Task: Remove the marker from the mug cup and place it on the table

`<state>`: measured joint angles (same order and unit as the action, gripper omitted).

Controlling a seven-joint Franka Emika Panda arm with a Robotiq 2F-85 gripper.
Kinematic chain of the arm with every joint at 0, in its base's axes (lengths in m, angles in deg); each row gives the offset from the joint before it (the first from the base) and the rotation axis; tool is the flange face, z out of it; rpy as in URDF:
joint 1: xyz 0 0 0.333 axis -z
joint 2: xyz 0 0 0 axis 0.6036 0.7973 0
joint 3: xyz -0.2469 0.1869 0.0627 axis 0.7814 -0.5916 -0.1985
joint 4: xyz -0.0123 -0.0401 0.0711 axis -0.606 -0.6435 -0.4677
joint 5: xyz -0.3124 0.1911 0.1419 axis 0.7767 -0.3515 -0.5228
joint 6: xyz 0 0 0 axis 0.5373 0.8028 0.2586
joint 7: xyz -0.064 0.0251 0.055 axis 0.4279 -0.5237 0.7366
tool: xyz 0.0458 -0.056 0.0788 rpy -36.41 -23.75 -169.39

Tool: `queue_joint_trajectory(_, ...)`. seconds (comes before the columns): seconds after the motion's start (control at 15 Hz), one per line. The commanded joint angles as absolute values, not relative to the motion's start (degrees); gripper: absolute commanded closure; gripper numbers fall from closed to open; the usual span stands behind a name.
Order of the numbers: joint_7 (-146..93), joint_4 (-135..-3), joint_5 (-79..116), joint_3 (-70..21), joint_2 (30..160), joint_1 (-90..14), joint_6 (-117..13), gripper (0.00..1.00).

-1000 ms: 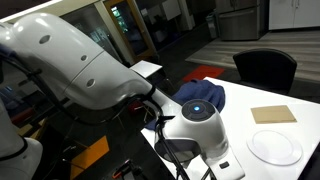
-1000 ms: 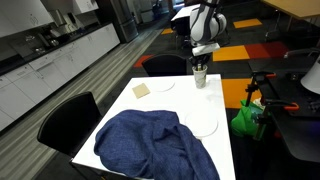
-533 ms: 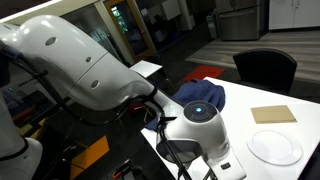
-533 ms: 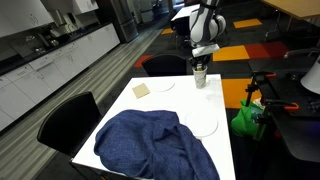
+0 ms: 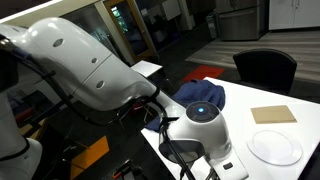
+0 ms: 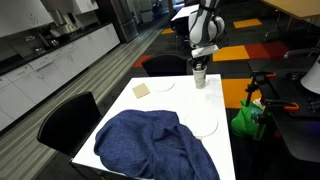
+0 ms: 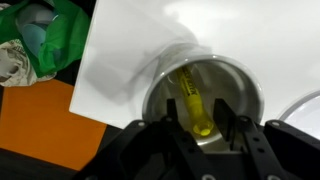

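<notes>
In the wrist view the yellow marker (image 7: 192, 100) leans inside the small white mug cup (image 7: 243, 78). My gripper (image 7: 198, 122) is directly above the cup, with its two black fingers open on either side of the marker's upper end and a gap on each side. In an exterior view the gripper (image 6: 201, 66) points down into the cup (image 6: 200, 78) at the far edge of the white table (image 6: 170, 102). In an exterior view (image 5: 200, 125) the wrist hides the cup and the marker.
A blue cloth (image 6: 150, 145) covers the near part of the table. A tan board (image 6: 141, 89) and white plates (image 6: 204, 125) (image 6: 162, 84) lie near the cup. Black chairs (image 6: 65, 120) stand around, and a green bag (image 7: 45, 40) is on the floor beside the table's edge.
</notes>
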<state>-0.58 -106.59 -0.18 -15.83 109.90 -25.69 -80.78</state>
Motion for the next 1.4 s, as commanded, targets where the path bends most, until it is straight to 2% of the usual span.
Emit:
queue_joint_trajectory(0.0,-1.87,-105.26,-0.64,-14.57,110.96,-27.15,-80.81,0.60)
queue_joint_trajectory(0.07,-1.75,-105.40,-0.57,-14.44,110.93,-27.43,-80.99,0.83)
queue_joint_trajectory(0.2,-1.79,-105.85,-0.48,-14.25,110.67,-27.88,-81.25,0.85)
queue_joint_trajectory(0.33,-1.59,-106.83,-0.31,-13.85,109.93,-28.65,-81.46,1.00)
queue_joint_trajectory(0.47,-1.38,-108.15,-0.01,-13.19,108.68,-29.53,-81.81,0.95)
queue_joint_trajectory(1.33,2.32,-120.03,9.55,-1.43,92.17,-39.94,-83.54,0.95)
